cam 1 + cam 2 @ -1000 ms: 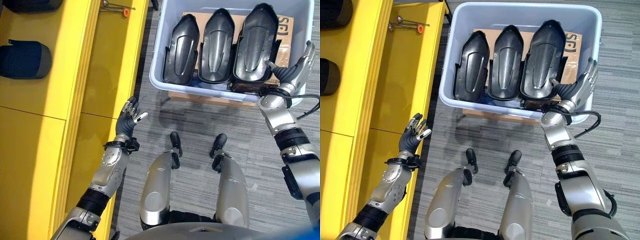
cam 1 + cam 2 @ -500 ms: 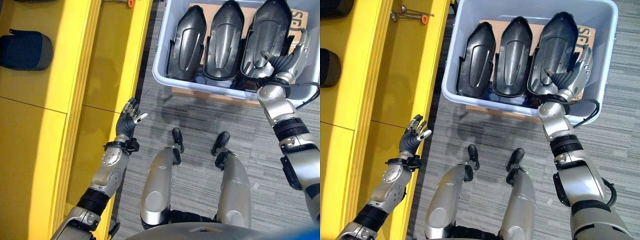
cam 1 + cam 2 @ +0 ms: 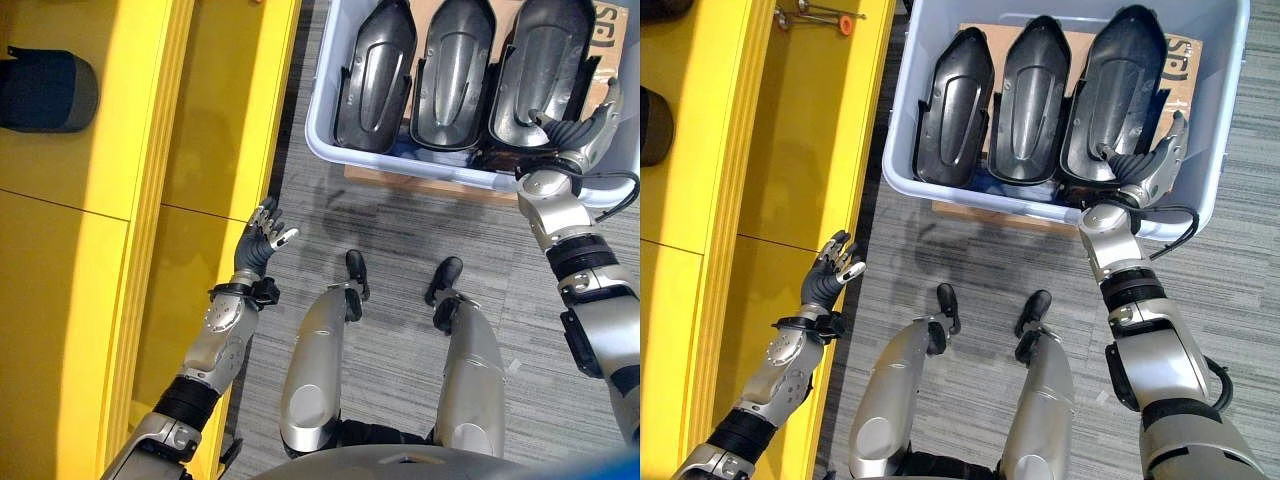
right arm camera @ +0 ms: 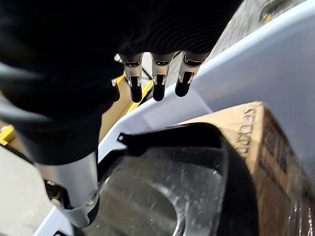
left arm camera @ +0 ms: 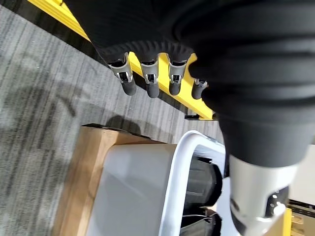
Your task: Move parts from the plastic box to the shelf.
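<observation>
We see three black moulded parts standing side by side in the pale grey plastic box point(image 3: 902, 150): the left part point(image 3: 953, 105), the middle part point(image 3: 1027, 98) and the right part point(image 3: 1114, 95), with a narrow gap between the left and middle parts. A brown cardboard piece point(image 3: 1181, 52) lies behind them inside the box, and the box rests on a wooden board point(image 3: 985, 215) on the grey carpet point(image 3: 970, 255)

The right hand point(image 3: 1150, 165) reaches over the near rim of the box beside the lower edge of the right part; in the right wrist view its fingers point(image 4: 158, 78) are extended and released, with the part's dark hollow just beyond them. We cannot tell whether they touch it

The left hand point(image 3: 258, 238) hangs at the edge of the yellow shelf point(image 3: 170, 150), fingers relaxed and spread, holding nothing

On the shelf we note a dark part point(image 3: 45, 88) at the far left, well apart from the box, and a small tool with an orange tip point(image 3: 825, 17) at the top
</observation>
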Available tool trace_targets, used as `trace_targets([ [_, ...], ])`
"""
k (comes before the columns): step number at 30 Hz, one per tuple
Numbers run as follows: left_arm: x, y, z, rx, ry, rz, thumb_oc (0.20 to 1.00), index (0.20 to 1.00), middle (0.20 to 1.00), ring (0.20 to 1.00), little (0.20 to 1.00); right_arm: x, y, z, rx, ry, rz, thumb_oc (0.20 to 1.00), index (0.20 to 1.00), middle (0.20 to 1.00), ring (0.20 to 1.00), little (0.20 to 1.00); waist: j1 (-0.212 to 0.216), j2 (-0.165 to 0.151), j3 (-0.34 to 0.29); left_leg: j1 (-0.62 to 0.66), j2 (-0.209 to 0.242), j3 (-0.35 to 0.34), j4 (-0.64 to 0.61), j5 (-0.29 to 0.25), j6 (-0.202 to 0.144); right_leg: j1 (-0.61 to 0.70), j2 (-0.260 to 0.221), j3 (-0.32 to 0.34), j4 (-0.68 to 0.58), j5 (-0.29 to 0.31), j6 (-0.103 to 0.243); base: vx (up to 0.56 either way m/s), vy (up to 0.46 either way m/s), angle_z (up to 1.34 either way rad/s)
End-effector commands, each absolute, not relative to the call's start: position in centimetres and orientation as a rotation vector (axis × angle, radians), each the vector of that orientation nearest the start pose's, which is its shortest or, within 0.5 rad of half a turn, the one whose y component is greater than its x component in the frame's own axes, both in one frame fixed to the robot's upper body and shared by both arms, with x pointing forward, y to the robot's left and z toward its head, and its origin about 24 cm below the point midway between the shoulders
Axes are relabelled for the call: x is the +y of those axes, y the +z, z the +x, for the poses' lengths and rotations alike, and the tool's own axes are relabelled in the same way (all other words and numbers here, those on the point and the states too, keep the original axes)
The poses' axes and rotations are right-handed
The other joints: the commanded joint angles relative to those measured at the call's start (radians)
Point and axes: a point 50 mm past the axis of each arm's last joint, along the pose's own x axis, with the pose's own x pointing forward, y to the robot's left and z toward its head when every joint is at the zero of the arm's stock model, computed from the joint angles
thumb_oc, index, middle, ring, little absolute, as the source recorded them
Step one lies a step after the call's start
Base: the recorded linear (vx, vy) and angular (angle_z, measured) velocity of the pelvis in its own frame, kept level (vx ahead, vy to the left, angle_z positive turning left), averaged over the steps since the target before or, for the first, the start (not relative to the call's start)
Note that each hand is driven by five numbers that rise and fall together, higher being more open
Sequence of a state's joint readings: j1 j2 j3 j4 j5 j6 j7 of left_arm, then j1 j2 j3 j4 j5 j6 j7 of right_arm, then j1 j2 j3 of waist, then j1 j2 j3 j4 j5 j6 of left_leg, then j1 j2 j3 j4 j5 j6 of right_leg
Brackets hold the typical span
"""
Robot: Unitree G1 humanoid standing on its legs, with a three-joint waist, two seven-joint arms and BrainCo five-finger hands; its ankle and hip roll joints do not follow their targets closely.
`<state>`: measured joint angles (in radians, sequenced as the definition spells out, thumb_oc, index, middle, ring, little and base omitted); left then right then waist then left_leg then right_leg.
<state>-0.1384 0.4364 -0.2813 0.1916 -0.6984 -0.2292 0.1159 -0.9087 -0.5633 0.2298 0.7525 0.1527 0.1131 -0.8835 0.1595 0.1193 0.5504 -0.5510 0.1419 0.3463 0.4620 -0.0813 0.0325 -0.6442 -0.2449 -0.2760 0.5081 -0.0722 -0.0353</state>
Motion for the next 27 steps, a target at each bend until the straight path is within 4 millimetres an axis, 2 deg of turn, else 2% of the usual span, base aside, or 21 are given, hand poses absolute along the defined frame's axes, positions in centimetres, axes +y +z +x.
trace_targets([
  [1, 17.6, 4.9, 26.6, -0.065, -0.074, -0.281, 1.000, 1.000, 1.000, 1.000, 1.000, -26.5, 22.7, 37.3, -0.378, -1.000, -0.410, 1.000, 1.000, 1.000, 1.000, 1.000, 0.006, 0.041, -0.030, -0.027, 0.002, -0.111, -0.065, 0.042, -0.063, 0.017, -0.037, 0.002, 0.159, -0.089, 0.081, -0.01, 0.002, -0.04],
  [7, 17.3, 5.0, 26.6, -0.065, -0.079, -0.286, 1.000, 1.000, 1.000, 1.000, 1.000, -25.6, 21.8, 37.7, -0.334, -0.909, -0.361, 1.000, 1.000, 1.000, 1.000, 1.000, 0.001, 0.043, -0.030, -0.042, 0.007, -0.107, -0.060, 0.042, -0.066, 0.001, -0.037, 0.005, 0.163, -0.091, 0.078, 0.00, 0.000, 0.00],
  [14, 17.5, 4.9, 26.8, -0.056, -0.077, -0.290, 1.000, 1.000, 1.000, 1.000, 1.000, -25.7, 21.1, 38.3, -0.253, -0.826, -0.359, 1.000, 1.000, 1.000, 1.000, 1.000, 0.003, 0.043, -0.030, -0.061, 0.011, -0.110, -0.050, 0.043, -0.069, -0.019, -0.039, 0.006, 0.178, -0.094, 0.074, 0.00, 0.000, 0.00],
  [21, 17.6, 4.8, 26.8, -0.050, -0.078, -0.284, 1.000, 1.000, 1.000, 1.000, 1.000, -26.1, 21.4, 38.6, -0.221, -0.809, -0.425, 1.000, 1.000, 1.000, 1.000, 1.000, 0.007, 0.042, -0.030, -0.081, 0.015, -0.116, -0.040, 0.044, -0.069, -0.039, -0.042, 0.005, 0.189, -0.092, 0.074, 0.00, 0.000, 0.00],
  [27, 17.5, 4.9, 26.9, -0.050, -0.088, -0.280, 1.000, 1.000, 1.000, 1.000, 1.000, -26.9, 21.5, 38.5, -0.196, -0.889, -0.327, 1.000, 1.000, 1.000, 1.000, 1.000, 0.012, 0.047, -0.030, -0.101, 0.016, -0.119, -0.031, 0.044, -0.067, -0.056, -0.043, 0.005, 0.199, -0.094, 0.073, 0.00, 0.000, 0.00],
])
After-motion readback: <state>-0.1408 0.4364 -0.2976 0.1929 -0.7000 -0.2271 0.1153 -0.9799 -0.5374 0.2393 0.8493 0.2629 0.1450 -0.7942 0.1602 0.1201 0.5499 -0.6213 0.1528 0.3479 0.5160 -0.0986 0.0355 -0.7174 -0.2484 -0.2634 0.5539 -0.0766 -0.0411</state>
